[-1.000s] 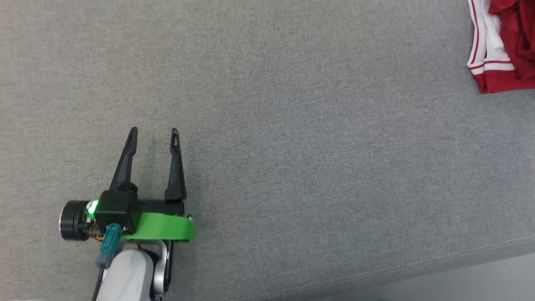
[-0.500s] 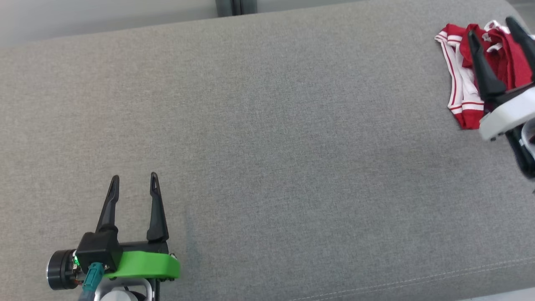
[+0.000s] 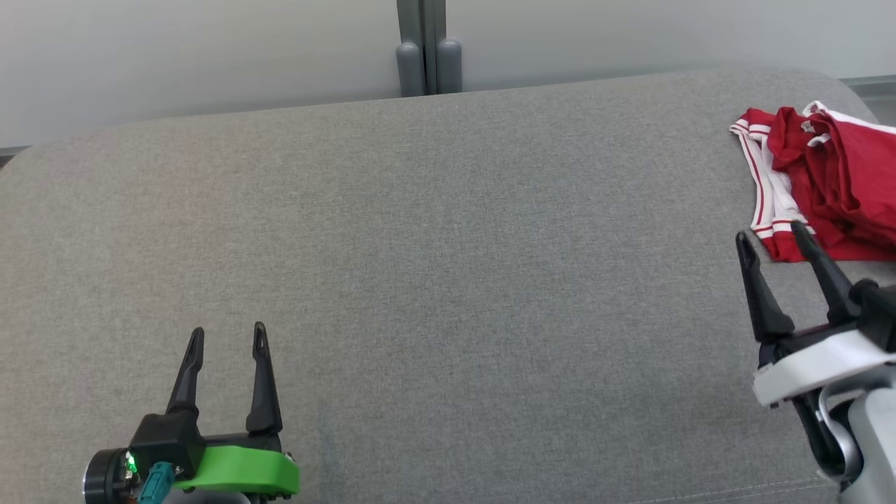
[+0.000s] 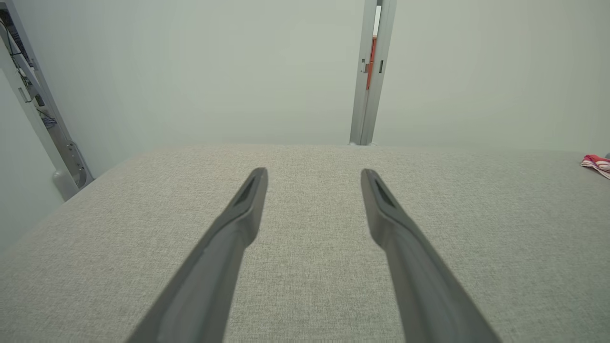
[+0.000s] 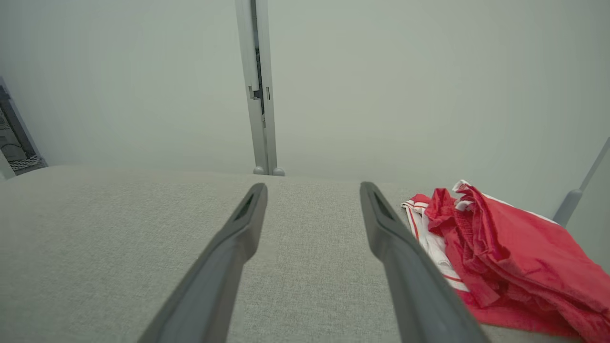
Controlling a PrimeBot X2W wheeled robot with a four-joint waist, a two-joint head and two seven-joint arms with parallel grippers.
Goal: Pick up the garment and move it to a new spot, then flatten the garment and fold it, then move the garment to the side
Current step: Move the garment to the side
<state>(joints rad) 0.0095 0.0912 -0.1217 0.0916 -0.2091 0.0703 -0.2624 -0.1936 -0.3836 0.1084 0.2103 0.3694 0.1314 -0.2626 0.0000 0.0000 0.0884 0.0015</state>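
The left gripper (image 3: 229, 329), two long dark fingers on a green mount, hovers over bare fabric with its jaws spread wide and nothing between them. In its own wrist view the left gripper (image 4: 313, 172) points across the broad grey woven cushion (image 3: 448, 245). The garment (image 4: 595, 164) is only a sliver of red and white, well apart from it and far off beyond its right finger.

The right gripper (image 3: 768, 232), dark fingers on a white mount, is also fully open and empty. The crumpled red garment with white striped trim (image 3: 833, 189) lies just ahead of these fingers and to their right. Its near striped corner is close to the tip of the right finger (image 3: 815, 262). I cannot tell whether the two touch.

From the right wrist, the right gripper (image 5: 312, 186) aims past the heap, and the garment (image 5: 514, 257) lies wholly outside the gap, beside the right finger. The right arm is plainly the nearer one, and I judge it would have to swing to its right to straddle the cloth.

The white-striped hem runs roughly along the fingers' own direction, away from the robot. The bunched red bulk spreads rightward from the hem and out of the head view, so the heap's full long axis cannot be settled.
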